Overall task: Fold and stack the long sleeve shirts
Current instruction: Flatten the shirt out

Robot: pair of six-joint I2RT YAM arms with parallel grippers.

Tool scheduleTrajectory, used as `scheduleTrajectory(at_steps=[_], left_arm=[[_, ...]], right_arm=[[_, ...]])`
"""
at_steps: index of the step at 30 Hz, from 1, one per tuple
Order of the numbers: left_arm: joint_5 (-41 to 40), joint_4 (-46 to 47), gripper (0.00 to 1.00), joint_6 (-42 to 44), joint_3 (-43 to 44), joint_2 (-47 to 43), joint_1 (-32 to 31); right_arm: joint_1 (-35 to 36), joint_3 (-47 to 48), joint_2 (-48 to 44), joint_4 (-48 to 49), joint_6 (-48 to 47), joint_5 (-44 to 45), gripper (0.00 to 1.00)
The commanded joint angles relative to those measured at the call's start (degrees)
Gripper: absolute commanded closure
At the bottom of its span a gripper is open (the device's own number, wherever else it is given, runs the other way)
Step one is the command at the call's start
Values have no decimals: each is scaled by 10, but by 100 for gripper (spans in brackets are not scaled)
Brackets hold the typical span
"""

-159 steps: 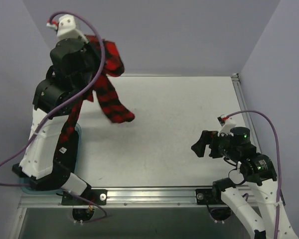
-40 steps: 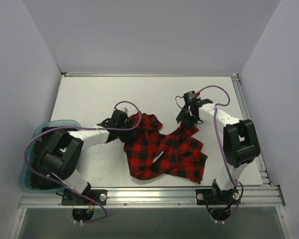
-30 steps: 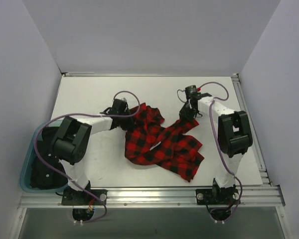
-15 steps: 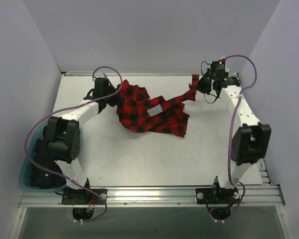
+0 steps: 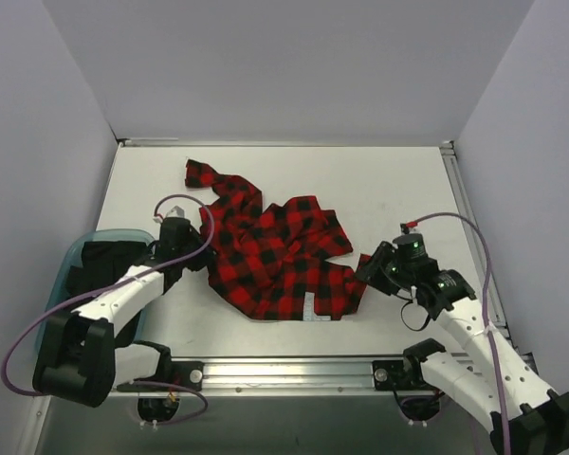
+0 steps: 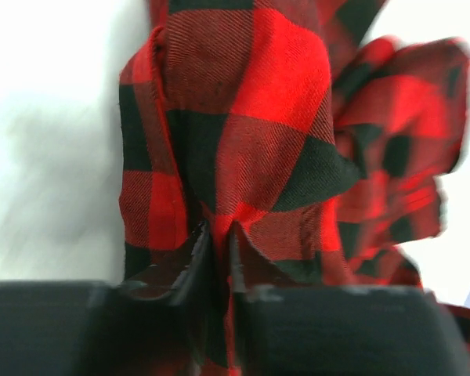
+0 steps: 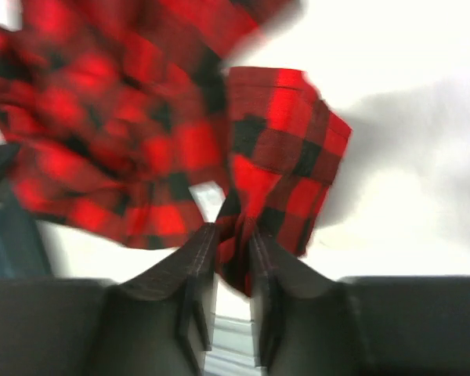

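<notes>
Since half a second ago, both hands have drawn the flannel shirt (image 5: pixel 270 256) back from the far side of the tabletop (image 5: pixel 398 190) to its middle, where it lies crumpled. The left hand (image 5: pixel 197 256) pinches its left edge and the right hand (image 5: pixel 364 275) its right hem. A pale label (image 5: pixel 310 305) is too blurred to read.

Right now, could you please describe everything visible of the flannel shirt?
The flannel shirt is soft red-and-black buffalo-check cloth, lying crumpled and unfolded on the white table, one strip trailing far-left. A small pale label shows near its near edge. The left gripper pinches its left edge, the right gripper its right edge.
</notes>
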Motion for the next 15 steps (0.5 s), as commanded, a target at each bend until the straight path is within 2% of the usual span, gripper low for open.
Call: scheduleTrajectory(at_steps=[1, 2, 4, 5, 9, 12, 14, 15], left_arm=[[-13, -36, 76, -11, -38, -58, -3], [-15, -51, 59, 1, -42, -71, -3], [-18, -93, 41, 15, -40, -115, -4], [-20, -109, 26, 29, -38, -133, -4], [-21, -184, 10, 62, -16, -203, -5], [-9, -224, 8, 85, -7, -225, -6], [13, -239, 8, 93, -9, -221, -7], [21, -242, 8, 94, -12, -219, -7]], right_arm=[[21, -76, -3, -25, 20, -7, 62], [23, -82, -3, -34, 14, -12, 53], [28, -72, -1, -48, -12, -8, 37], [28, -57, 2, -69, -25, 1, 33], [28, 37, 36, -111, -100, 49, 28], [29, 117, 85, -119, -134, 78, 28], [30, 159, 128, -98, -172, 61, 29], [30, 171, 146, -87, -187, 16, 30]])
